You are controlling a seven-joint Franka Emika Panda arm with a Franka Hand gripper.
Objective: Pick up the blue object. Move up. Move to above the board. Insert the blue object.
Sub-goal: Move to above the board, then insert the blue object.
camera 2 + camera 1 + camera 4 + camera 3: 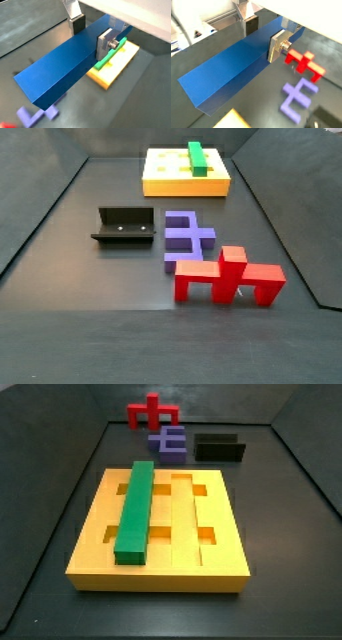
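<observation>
The blue object (231, 70) is a long dark-blue bar held between my gripper's fingers in both wrist views (60, 70). My gripper (262, 39) is shut on it near one end, one silver finger (105, 44) on each long side, and carries it in the air. Below it in a wrist view lie the yellow board (119, 67) and the green bar (105, 60). In both side views the board (167, 566) (167, 183) holds the green bar (138, 509) (197, 158) in one groove. The gripper and the blue object are out of both side views.
A red block (154, 414) (227, 278), a purple E-shaped block (170, 441) (190, 236) and the dark fixture (221, 447) (127, 225) stand on the floor beyond the board. The red block (304, 62) and purple block (298, 95) also show in a wrist view.
</observation>
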